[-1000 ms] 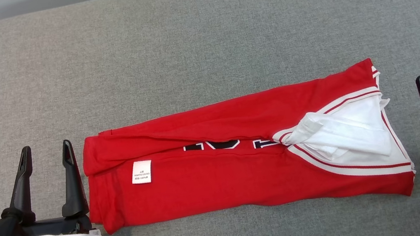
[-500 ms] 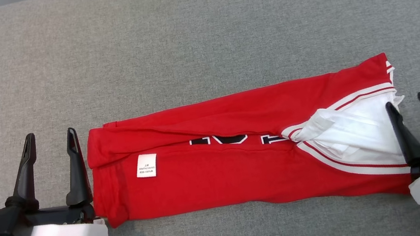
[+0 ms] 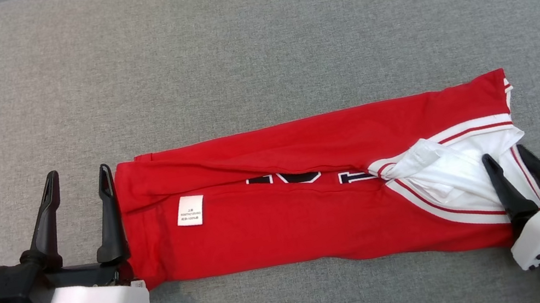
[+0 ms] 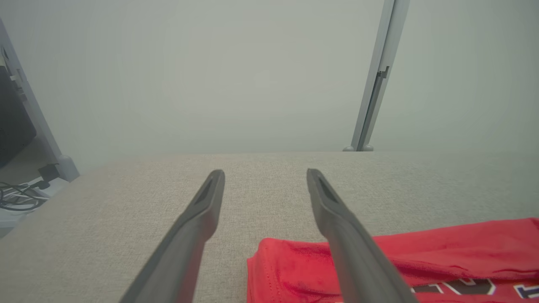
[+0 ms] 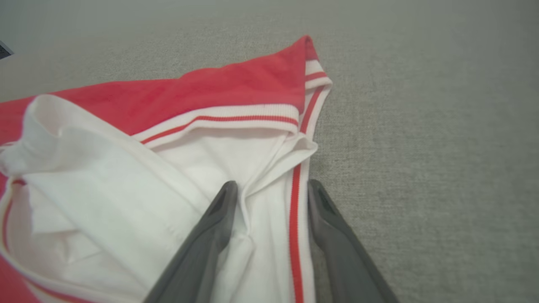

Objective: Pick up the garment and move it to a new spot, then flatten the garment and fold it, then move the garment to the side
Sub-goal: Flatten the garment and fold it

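- On the grey cloth-covered surface [image 3: 231,58] in front of you, the garment [image 3: 288,220] lies as a long, narrow folded band running left to right, nearer your edge than the far one.
- It is red, with dark lettering partly tucked under a lengthwise fold and a small white label [image 3: 190,210] lying face up near its left end.
- At the right end the red cloth falls open on a white inner layer [image 3: 451,169] edged with white-and-red striped trim [image 5: 236,120], rumpled rather than flat.
- Your left gripper [image 3: 78,173] stands just beside the garment's left end, fingers pointing away from you and spread wide with nothing between them. Its inner finger runs along the red edge; you cannot tell whether it touches.
- In the left wrist view the corner of the red cloth sits low, between and under the two fingers.
- Your right gripper [image 3: 502,153] is at the right end, angled in over the white layer.
- In the right wrist view its fingers stand apart, straddling the striped edge: one finger [image 5: 210,227] on the white cloth, the other at the border with the grey surface. The cloth between them is not pinched.
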You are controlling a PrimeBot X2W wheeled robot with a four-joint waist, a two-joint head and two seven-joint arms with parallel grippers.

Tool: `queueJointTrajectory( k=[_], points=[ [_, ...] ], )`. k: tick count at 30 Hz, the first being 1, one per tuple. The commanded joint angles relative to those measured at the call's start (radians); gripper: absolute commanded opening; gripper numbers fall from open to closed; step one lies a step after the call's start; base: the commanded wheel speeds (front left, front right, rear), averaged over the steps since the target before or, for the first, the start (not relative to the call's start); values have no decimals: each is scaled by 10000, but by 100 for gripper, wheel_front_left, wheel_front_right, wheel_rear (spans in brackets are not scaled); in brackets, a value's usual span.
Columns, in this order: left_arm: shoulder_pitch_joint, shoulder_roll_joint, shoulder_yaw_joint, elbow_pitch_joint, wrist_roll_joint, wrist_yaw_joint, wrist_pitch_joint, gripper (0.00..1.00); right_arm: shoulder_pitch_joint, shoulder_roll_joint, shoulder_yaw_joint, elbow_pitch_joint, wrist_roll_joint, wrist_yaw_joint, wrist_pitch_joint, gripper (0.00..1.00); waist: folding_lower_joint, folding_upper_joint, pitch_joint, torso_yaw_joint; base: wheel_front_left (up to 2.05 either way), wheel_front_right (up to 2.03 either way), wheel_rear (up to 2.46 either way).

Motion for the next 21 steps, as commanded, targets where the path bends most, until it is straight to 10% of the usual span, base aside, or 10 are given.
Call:
queueJointTrajectory(
  k=[1, 21],
  points=[
    [-162, 11, 48, 37, 51, -75, -34, 100, 211, 54, 281, 287, 103, 4, 255, 0, 0, 0, -5, -44, 0, 0, 0],
    [-56, 160, 294, -201, 172, -139, -33, 100, 610, -1495, -2063, -892, 19, 1, -632, 0, 0, 0, 20, -1005, 0, 0, 0]
  ],
)
